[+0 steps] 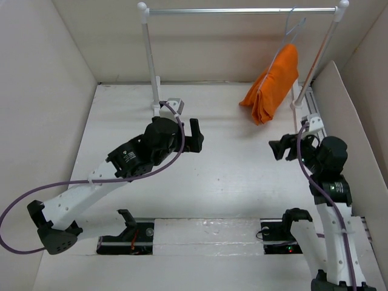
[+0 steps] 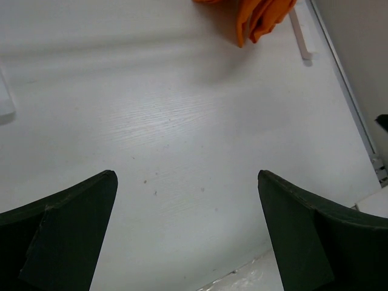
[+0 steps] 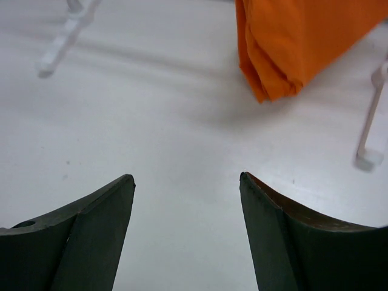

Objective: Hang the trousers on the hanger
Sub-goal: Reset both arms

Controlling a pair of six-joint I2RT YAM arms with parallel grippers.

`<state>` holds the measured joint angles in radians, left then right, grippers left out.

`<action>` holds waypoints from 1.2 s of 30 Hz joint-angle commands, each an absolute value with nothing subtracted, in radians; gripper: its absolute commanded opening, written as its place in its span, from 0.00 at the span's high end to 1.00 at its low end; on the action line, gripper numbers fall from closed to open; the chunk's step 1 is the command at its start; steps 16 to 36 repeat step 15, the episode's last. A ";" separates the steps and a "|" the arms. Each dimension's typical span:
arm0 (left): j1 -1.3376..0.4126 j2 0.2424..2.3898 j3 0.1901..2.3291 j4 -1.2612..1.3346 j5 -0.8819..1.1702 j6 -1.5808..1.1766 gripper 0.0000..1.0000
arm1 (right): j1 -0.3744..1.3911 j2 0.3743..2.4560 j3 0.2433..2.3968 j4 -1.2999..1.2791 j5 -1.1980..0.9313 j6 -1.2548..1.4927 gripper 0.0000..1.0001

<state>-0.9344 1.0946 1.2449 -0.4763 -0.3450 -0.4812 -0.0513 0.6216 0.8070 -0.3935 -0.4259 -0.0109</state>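
Left end effector (image 1: 195, 134): fingers spread wide. In the left wrist view the white table (image 1: 230, 182) shows across the gap between them. It sits over the middle of the table, pointing toward the right side.

Right end effector (image 1: 277, 148): also spread wide. Its wrist view shows only table surface between the two dark fingers. It sits near the right wall and faces left.

Trousers (image 1: 273, 85): bright orange, folded over the hanger (image 1: 295, 27) and hanging in a bunched drape at the far right. They are well apart from both end effectors.

Hanger: thin pale wire, hooked on the metal rail (image 1: 242, 10) close to the rail's right post.

The lower fold of the trousers seems to hang just clear of the table. The shadow under it in my right wrist view suggests a gap, but I cannot be sure.

A white rail foot (image 3: 368, 159) stands just beside the cloth.
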 commanded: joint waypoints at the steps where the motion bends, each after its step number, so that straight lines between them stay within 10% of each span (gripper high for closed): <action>1: -0.936 1.057 1.224 -0.359 -0.267 -0.506 0.01 | -0.038 0.549 0.740 -0.546 -0.328 -0.071 0.25; 36: -0.936 1.074 1.210 -0.322 -0.232 -0.526 0.01 | -0.038 0.538 0.830 -0.646 -0.273 -0.113 0.25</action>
